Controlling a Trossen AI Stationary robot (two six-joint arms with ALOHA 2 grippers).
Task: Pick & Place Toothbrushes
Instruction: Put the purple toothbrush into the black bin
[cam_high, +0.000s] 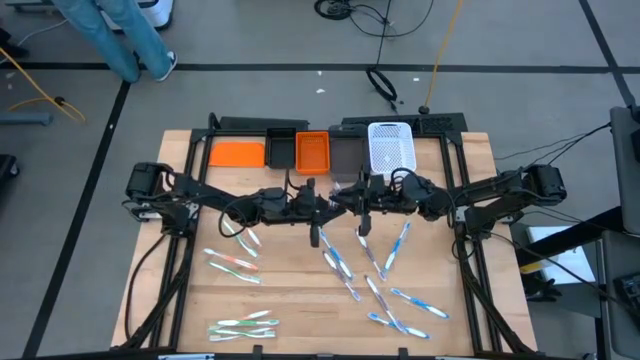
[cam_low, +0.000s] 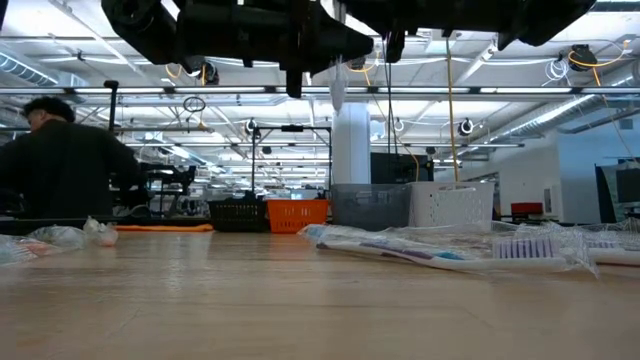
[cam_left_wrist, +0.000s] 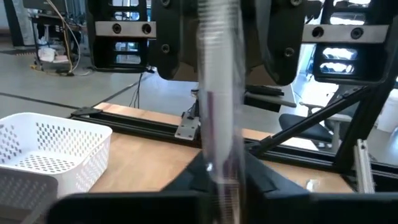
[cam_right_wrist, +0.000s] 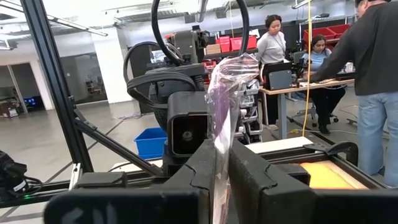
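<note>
Clear film-wrapped toothbrush (cam_left_wrist: 219, 124) sits pinched in the closed left end effector (cam_high: 314, 211), hanging above the wooden bench (cam_high: 290, 300) just in front of the orange mesh bin (cam_high: 312, 151). Right end effector (cam_high: 365, 208), close beside it, is closed on the same wrapped toothbrush (cam_right_wrist: 225, 118). Risk: slick wrap could slip, or the two close arms could clash near that bin.

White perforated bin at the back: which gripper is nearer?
Right. The right gripper hangs just in front of the white bin, shut on a wrapped toothbrush. The left gripper sits farther over, in front of the orange bin, shut on the same toothbrush.
</note>
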